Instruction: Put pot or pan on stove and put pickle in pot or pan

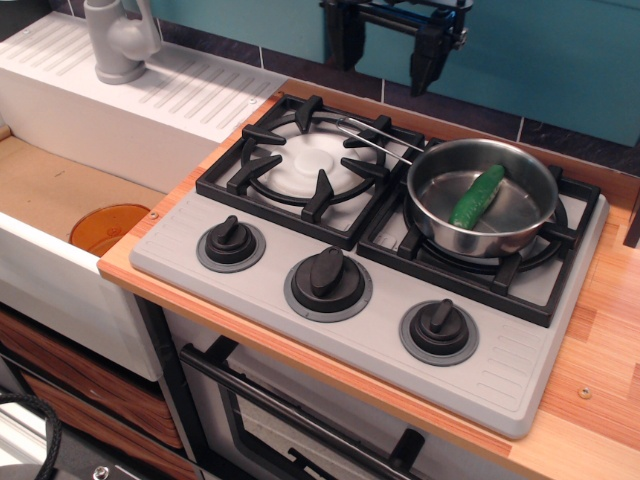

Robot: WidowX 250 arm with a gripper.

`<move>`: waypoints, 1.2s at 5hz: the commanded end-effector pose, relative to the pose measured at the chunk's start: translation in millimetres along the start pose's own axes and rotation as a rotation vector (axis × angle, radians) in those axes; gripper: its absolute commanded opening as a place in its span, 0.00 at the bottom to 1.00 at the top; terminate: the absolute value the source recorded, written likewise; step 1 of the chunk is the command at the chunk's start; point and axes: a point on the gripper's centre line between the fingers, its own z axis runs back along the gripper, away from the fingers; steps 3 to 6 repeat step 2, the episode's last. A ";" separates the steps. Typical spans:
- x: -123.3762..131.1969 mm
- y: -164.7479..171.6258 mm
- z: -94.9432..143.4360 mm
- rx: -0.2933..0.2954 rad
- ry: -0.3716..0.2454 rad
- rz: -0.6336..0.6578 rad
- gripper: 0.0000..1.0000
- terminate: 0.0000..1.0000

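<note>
The shiny steel pan [483, 197] sits on the right burner of the grey stove [370, 270], its wire handle pointing left over the grate. The green pickle [477, 196] lies inside the pan. My gripper [386, 55] hangs at the top edge, above and behind the left burner, well clear of the pan. Its two black fingers are spread apart with nothing between them.
An orange disc [108, 228] lies in the sink at the left. A grey faucet [121, 40] stands on the white drainboard at the back left. Three black knobs line the stove front. Wooden counter [600, 360] runs to the right.
</note>
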 end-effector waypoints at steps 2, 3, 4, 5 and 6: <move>21.5 14.2 4.9 0.003 -0.041 0.035 1.00 1.00; 21.5 14.2 4.9 0.003 -0.041 0.035 1.00 1.00; 21.5 14.2 4.9 0.003 -0.041 0.035 1.00 1.00; 21.5 14.2 4.9 0.003 -0.041 0.035 1.00 1.00; 21.5 14.2 4.9 0.003 -0.041 0.035 1.00 1.00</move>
